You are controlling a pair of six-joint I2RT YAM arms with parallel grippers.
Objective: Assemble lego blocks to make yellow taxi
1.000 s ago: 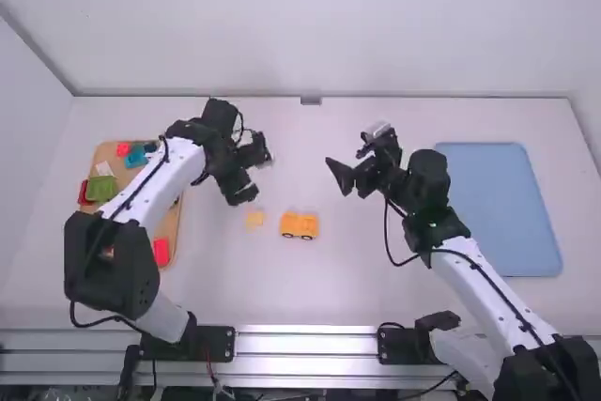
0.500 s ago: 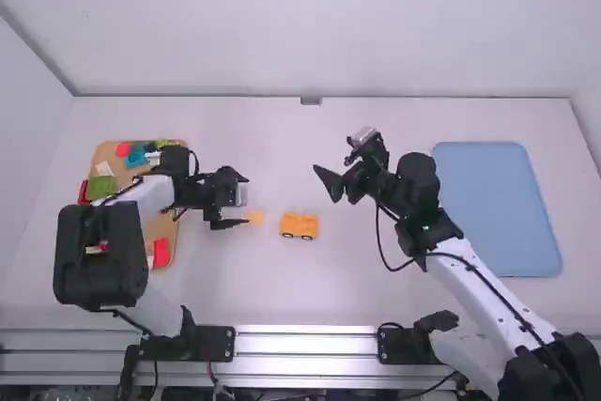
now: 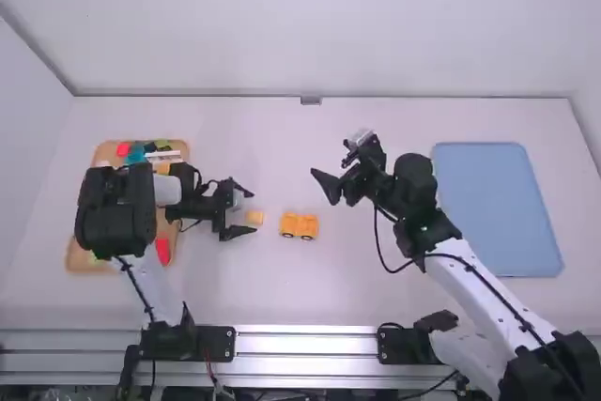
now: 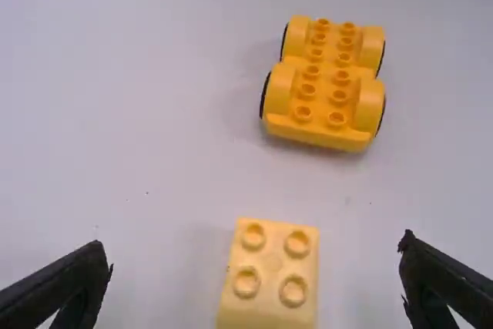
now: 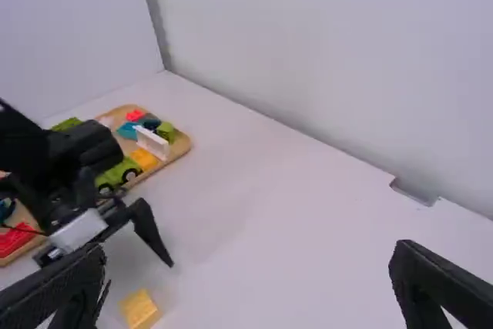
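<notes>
Wooden tray: at the left of the surface (image 3: 282, 298), its rim (image 5: 182, 145) around spare pieces, among them a green wheeled piece (image 5: 122, 172) and a red block (image 5: 14, 240).
Left pincer (image 4: 256, 247): spread wide, nothing held; over the last second it has come from farther up the surface to the small yellow block, fingers now on either side of it.
Small yellow block (image 4: 269, 273): on the surface, studs up, between those fingers but gripped by neither; it has not moved.
Meaning for the task: the approach looks nearly done; closing on the block seems next, then setting it on the base. A low or crooked grip could tip it or spoil the stud fit.
Yellow wheeled base (image 3: 299, 225): just right of the block, upright, studs bare, unshifted; likely the taxi's chassis.
Right pincer (image 5: 250, 253): wide and empty, beyond and right of the base; it eased slightly left, then nearly settled, perhaps waiting to steady the base.
Blue mat (image 3: 498, 208): far right, unused.
</notes>
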